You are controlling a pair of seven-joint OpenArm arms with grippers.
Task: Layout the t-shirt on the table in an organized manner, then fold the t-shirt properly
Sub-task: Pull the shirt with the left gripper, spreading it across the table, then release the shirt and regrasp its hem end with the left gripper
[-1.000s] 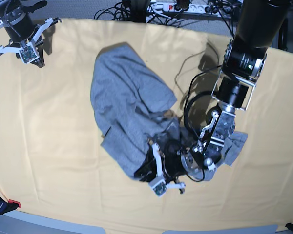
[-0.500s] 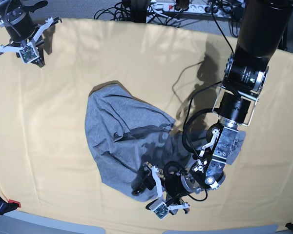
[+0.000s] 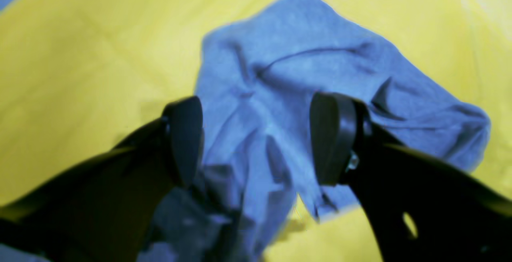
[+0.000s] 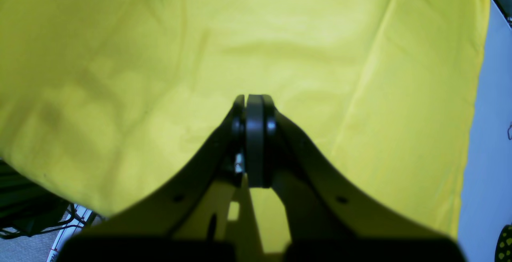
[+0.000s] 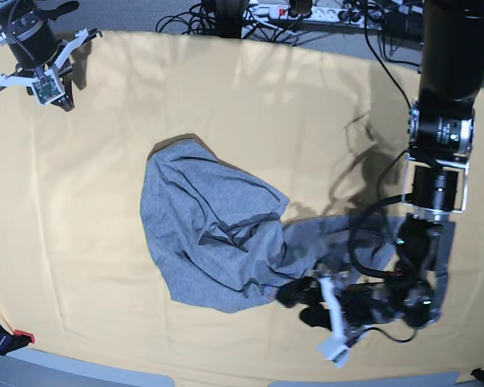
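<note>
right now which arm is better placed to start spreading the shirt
Left. The left gripper is open right over the shirt; the right gripper is shut at the table's far corner.

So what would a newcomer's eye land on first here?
The grey t-shirt, bunched in a rumpled heap mid-table, plain side showing. Next, the left gripper at its near edge, jaws wide apart over the cloth. The right gripper sits shut, off at the far corner.
</note>
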